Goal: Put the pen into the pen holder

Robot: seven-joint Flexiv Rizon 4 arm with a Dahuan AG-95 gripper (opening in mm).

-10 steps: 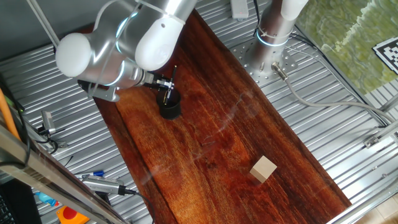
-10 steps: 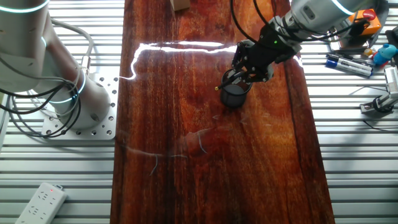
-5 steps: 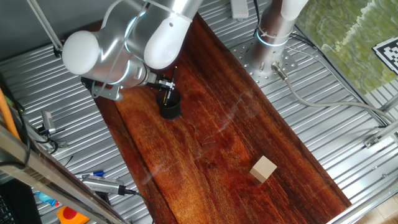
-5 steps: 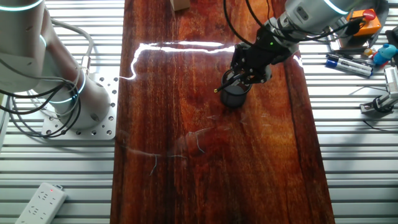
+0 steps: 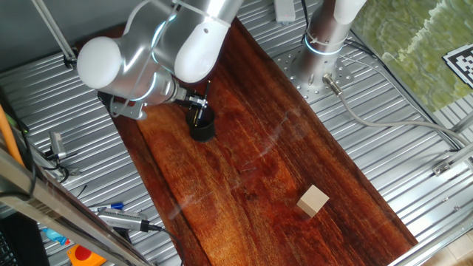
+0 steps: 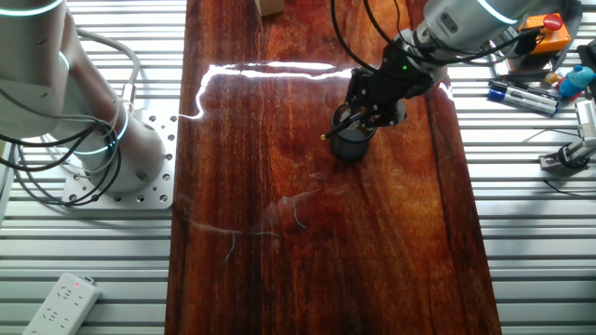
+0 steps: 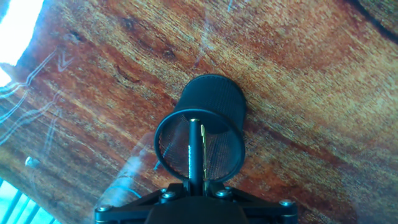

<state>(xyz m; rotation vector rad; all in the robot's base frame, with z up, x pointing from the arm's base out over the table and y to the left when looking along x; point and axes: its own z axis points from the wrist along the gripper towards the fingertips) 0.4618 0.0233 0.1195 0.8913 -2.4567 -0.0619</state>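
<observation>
The pen holder is a small black mesh cup standing on the dark wooden board, near its far left end. In the hand view the cup's round rim is just ahead of my gripper. The thin black pen runs forward from between the fingers, and its front end lies inside the cup's hollow. The gripper is shut on the pen. In the other fixed view the gripper hangs right over the pen holder, with the pen slanting across its mouth.
A tan wooden block lies toward the board's other end. Blue-and-silver markers and small tools lie on the ribbed metal table beside the board. The arm's base stands by the board's long edge. A white power strip lies near a table corner.
The arm has shifted slightly above the cup. The pen stays between the fingers with its end in the cup.
</observation>
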